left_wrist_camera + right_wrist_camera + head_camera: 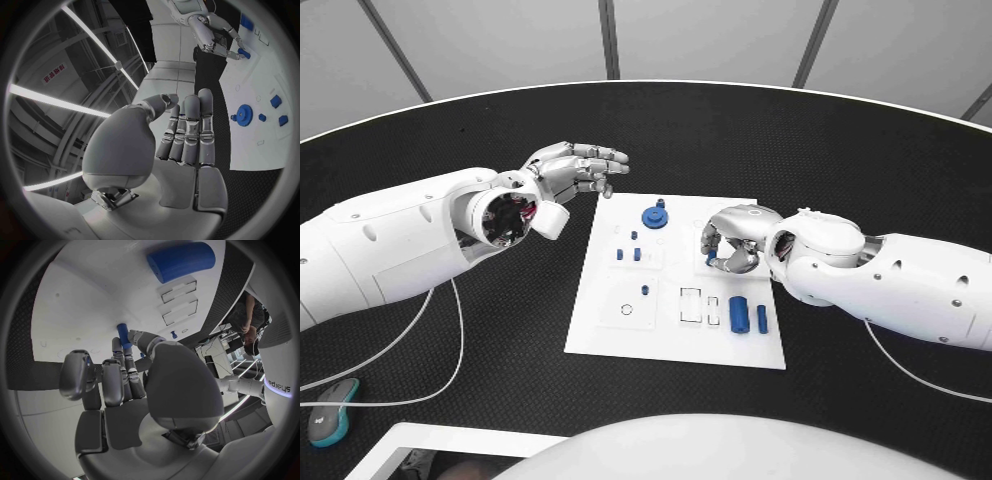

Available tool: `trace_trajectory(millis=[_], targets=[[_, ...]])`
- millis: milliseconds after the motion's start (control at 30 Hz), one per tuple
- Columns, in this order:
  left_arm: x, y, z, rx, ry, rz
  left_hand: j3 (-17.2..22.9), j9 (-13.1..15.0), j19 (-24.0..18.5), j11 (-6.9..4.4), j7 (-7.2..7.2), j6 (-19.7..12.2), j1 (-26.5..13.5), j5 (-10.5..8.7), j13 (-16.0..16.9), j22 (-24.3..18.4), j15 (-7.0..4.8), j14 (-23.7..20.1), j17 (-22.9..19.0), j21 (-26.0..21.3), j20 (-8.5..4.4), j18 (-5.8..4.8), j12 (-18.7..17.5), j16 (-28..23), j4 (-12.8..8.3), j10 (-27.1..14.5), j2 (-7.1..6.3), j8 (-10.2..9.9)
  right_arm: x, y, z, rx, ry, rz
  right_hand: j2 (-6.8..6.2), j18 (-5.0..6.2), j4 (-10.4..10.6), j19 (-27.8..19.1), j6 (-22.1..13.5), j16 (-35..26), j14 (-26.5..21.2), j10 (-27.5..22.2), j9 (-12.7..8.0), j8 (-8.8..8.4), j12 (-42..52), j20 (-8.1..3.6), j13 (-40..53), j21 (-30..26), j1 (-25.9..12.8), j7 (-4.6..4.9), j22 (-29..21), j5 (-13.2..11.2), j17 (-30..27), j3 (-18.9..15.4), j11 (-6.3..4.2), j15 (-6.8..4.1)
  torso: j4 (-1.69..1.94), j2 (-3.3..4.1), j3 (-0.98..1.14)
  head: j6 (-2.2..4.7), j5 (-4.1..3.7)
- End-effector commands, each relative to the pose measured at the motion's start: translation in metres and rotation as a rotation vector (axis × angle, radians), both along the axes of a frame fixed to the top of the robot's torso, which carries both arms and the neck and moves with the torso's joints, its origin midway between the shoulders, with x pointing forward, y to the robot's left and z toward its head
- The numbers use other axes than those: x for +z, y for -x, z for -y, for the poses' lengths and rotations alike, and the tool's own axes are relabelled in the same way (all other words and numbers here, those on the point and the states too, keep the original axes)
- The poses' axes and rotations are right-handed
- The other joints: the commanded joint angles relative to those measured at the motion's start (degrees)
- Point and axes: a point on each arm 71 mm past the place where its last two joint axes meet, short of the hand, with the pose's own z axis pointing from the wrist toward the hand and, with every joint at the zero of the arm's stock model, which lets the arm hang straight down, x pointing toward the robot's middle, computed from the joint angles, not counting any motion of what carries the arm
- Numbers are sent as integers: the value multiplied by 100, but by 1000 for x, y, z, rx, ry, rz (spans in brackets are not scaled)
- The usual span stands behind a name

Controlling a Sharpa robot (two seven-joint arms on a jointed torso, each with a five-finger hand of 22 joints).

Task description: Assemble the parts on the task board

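Note:
The white task board (625, 335) lies in the middle of the black table. My right hand (734, 240) hovers over its right middle and pinches a small blue peg (123, 334) between thumb and fingers, the peg held in the air above the board. The left wrist view also catches that right hand (215, 36). My left hand (577, 168) hangs above the table just off the board's far left corner, fingers loosely apart and holding nothing. A blue gear (655, 216) stands at the board's far side, small blue pieces (629, 254) sit left of centre, and a thick blue cylinder (738, 314) lies at the near right.
A thinner blue rod (762, 318) lies beside the cylinder. Empty slots (692, 304) mark the board's near middle. A blue-grey device (330, 411) with a white cable (408, 340) lies at the table's near left. A white tray (408, 445) sits at the front edge.

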Motion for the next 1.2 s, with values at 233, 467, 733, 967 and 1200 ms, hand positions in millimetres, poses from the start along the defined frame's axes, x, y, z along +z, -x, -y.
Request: trace_trajectory(millis=[233, 467, 733, 967, 1200], targets=[[0, 0, 0, -1, -1, -1, -29, -9, -37, 9, 35, 9, 25, 16, -9, 10, 1, -43, -13, 37, -1, 96, -10, -28, -15, -46, 52, -33, 0, -1, 2, -5, 7, 3, 3, 67, 0, 62, 34, 38, 304, 41, 8, 19, 27, -42, -6, 31, 70, -15, 241, -40, 98, 36, 3, -44, 2, 1, 5, -8, -11], [0, 0, 1, -2, -1, -2, -29, -9, -37, 9, 35, 9, 25, 16, -9, 10, 1, -43, -13, 37, -1, 96, -10, -28, -15, -46, 52, -33, 0, -1, 2, -2, 15, 13, -6, 68, -3, 61, 28, 37, 304, 34, 7, 14, 22, -44, -9, 25, 69, -11, 238, -45, 96, 34, 7, -43, 9, 2, 4, -5, -26], [0, -1, 1, -2, 0, -1, -29, -9, -37, 9, 35, 9, 25, 16, -9, 10, 1, -43, -13, 37, -1, 96, -10, -28, -15, -46, 52, -33, 3, 0, 0, 9, -15, 42, 172, 41, -73, 111, 321, 96, 326, 441, 87, 161, 197, -111, 84, 175, 167, -98, 341, -51, 165, 35, -114, -136, 14, 4, 3, -8, -33], [0, -1, 1, -2, 0, -1, -29, -9, -37, 9, 35, 9, 25, 16, -9, 10, 1, -43, -13, 37, -1, 96, -10, -28, -15, -46, 52, -33, 4, 1, -1, 17, -28, 51, 296, 26, -97, 137, 521, 130, 341, 650, 207, 311, 247, -184, 162, 244, 166, -179, 394, -51, 202, -47, -205, -209, 19, 9, 1, -17, -41], [-1, -1, 1, -1, -1, -1, -29, -9, -37, 9, 35, 9, 25, 16, -9, 10, 1, -43, -13, 37, -1, 96, -10, -28, -15, -46, 52, -33, 5, 5, -1, 18, -28, 47, 335, 14, -161, 154, 560, 139, 345, 755, 272, 366, 266, -214, 197, 301, 223, -195, 436, -44, 212, -30, -237, -239, 17, 3, 4, -24, -45]])
